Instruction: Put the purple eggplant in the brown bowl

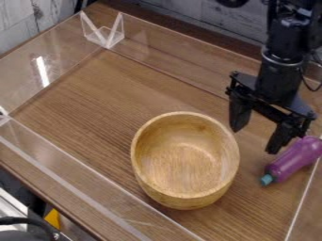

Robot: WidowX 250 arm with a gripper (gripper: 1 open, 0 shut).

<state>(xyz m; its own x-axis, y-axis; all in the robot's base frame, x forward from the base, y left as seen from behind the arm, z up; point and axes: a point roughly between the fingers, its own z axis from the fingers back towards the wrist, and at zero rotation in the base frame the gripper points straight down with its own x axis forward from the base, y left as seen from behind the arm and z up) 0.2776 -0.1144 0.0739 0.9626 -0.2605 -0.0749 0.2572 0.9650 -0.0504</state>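
Black arm, blk two-finger hand

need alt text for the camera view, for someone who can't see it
A black claw, open and pointing down, hangs just above and left of a purple eggplant lying at the right edge of a wooden table. An empty brown bowl sits left of the eggplant, and clear walls edge the table.

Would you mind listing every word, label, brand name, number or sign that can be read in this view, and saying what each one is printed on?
None: no readable text shows anywhere in this view.
The brown bowl shows only wood grain.
The purple eggplant is plain, with no label.
The gripper and the black arm above it carry no marking that can be made out.
The wooden table and its clear walls bear no writing.
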